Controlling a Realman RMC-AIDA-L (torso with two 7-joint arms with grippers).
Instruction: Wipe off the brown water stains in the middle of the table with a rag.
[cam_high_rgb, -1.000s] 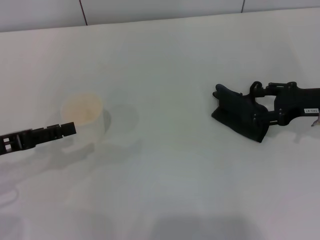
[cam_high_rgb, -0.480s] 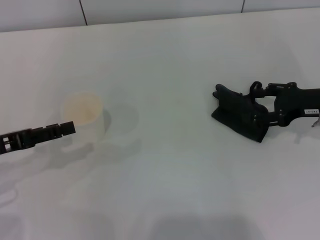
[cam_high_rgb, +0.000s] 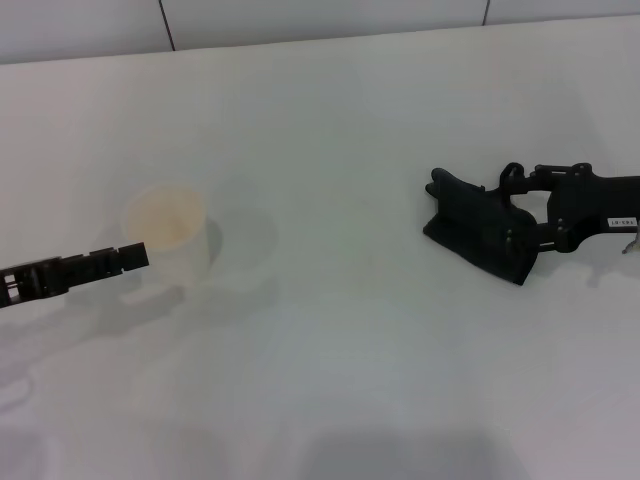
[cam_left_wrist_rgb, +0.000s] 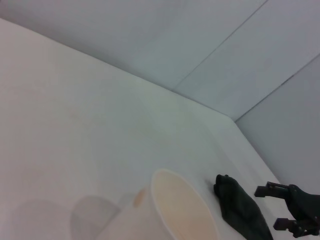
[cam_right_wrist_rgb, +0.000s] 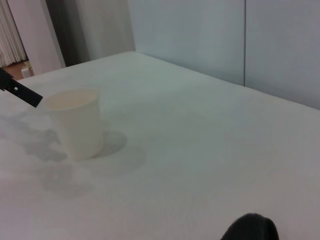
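The white table (cam_high_rgb: 330, 380) carries a paper cup (cam_high_rgb: 172, 238) near its left edge. The black rag (cam_high_rgb: 478, 232) lies toward the right edge, by the open right gripper (cam_high_rgb: 512, 218). The left gripper (cam_high_rgb: 130, 257) sits beside the cup, its grip unreadable.

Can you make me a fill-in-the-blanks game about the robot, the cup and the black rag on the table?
1. The rag is colored ____.
2. The white paper cup stands ____, not tipped over.
3. The right end effector is at the ____.
4. In the head view, the left end effector is just in front of the ____.

Missing words: black; upright; rag; cup
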